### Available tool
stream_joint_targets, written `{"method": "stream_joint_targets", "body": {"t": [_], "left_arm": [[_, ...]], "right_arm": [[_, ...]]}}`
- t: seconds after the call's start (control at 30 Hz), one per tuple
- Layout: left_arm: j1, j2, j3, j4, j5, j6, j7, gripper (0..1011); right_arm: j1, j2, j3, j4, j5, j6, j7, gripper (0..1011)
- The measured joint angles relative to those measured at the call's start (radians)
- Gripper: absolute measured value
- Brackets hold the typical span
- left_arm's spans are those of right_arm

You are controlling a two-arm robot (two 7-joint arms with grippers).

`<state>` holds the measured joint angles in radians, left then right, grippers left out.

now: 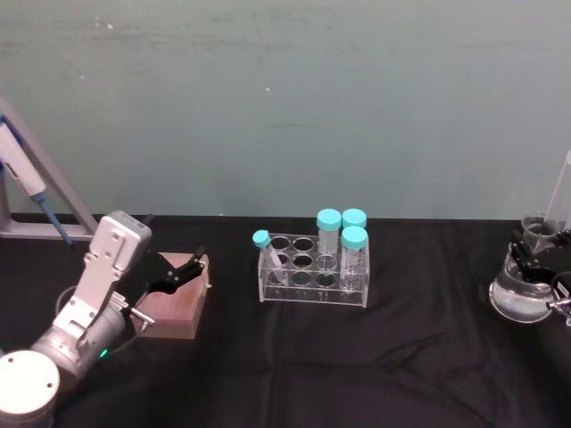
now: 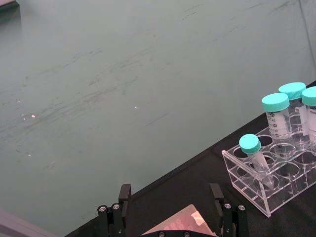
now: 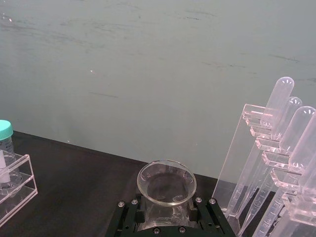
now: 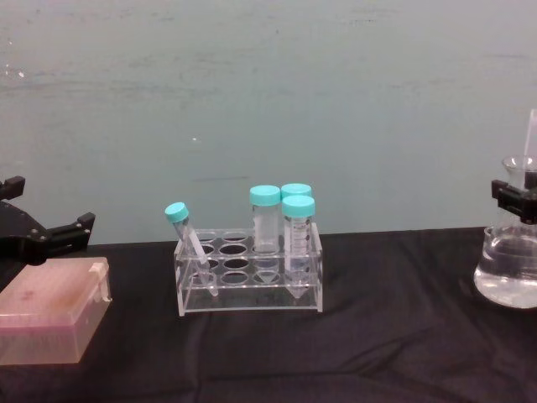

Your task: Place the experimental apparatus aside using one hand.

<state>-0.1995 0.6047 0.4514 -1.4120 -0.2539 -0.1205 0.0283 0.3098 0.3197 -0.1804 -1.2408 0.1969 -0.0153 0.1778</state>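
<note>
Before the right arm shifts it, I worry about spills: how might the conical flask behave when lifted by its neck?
The conical flask looks like smooth glass, so probably slippery and fragile. Its liquid likely makes it bottom-heavy and liable to slosh. The right gripper straddles its neck.

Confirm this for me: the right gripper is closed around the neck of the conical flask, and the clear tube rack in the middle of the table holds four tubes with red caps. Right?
Not quite: the caps are teal, not red. The head view shows the clear tube rack mid-table holding four teal-capped tubes. The rest holds: the right gripper is closed around the neck of the conical flask.
</note>
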Motion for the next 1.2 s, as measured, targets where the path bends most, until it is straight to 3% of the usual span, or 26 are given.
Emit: {"method": "stream_joint_targets", "body": {"t": [1.2], "left_arm": [[0.000, 0.000, 0.000, 0.000, 0.000, 0.000, 0.000, 1000]], "right_arm": [[0.040, -0.049, 0.056, 0.081, -0.049, -0.010, 0.062, 458]]}}
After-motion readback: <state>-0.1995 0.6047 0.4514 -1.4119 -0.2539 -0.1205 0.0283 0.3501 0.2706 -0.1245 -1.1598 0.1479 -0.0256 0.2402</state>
